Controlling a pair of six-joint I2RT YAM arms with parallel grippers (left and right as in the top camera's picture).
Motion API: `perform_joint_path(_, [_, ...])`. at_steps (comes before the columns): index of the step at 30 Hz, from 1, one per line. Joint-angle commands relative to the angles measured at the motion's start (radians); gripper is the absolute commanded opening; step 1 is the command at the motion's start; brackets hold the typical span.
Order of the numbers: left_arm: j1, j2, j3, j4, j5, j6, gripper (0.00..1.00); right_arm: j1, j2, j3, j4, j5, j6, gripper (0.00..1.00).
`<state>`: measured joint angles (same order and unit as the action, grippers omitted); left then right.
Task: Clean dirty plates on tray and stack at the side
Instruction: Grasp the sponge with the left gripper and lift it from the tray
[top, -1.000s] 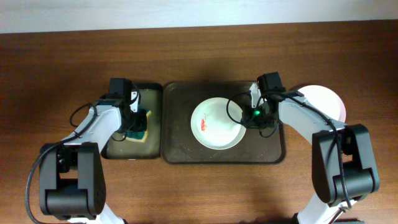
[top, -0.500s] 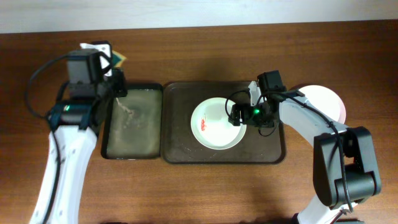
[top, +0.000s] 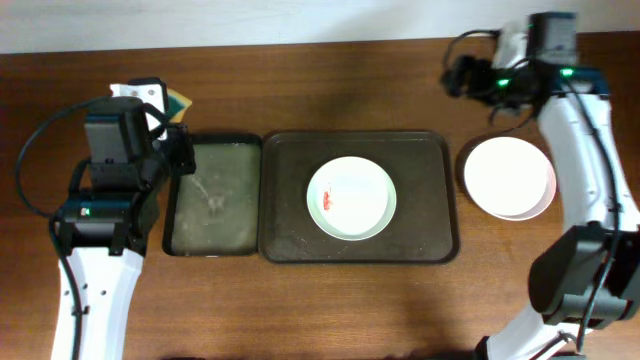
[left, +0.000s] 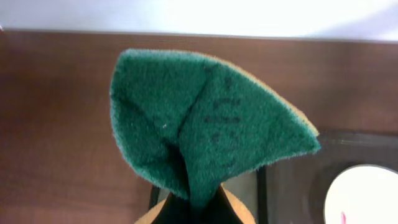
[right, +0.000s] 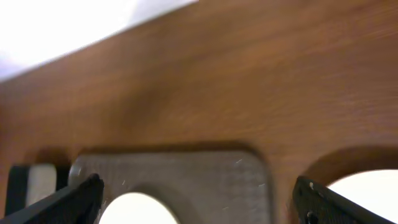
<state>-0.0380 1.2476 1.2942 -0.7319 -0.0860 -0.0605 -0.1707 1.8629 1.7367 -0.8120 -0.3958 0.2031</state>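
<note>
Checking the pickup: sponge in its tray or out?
Out. The left gripper pinches the folded sponge outside the black tray; no sponge lies in it.

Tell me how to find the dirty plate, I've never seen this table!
Find the big dark brown tray in the middle of the wooden table. One round pale plate lies inside it. Unlike the clean white plate outside the tray, it has a small red smear on it.

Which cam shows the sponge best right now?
Left wrist: the sponge fills the frame, its green face folded and pinched at the bottom. Overhead shows only a small yellow-green corner. Right wrist doesn't show it.
</note>
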Motion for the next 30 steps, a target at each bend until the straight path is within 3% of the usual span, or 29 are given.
perform_joint_path(1, [0.005, 0.035, 0.011, -0.053, 0.042, -0.002, 0.0, -0.084, -0.003, 0.007, -0.008, -0.012, -0.004, 0.98])
perform_joint_path(6, [0.003, 0.129, 0.01, -0.086, 0.094, -0.006, 0.0, -0.157, -0.003, 0.007, -0.008, -0.012, -0.003, 0.98])
perform_joint_path(21, [0.002, 0.404, -0.093, -0.139, 0.351, -0.007, 0.0, -0.157, -0.003, 0.007, -0.008, -0.012, -0.004, 0.98])
perform_joint_path(30, [0.002, 0.442, -0.145, -0.109, 0.36, -0.006, 0.0, -0.157, -0.003, 0.007, -0.008, -0.012, -0.003, 0.98])
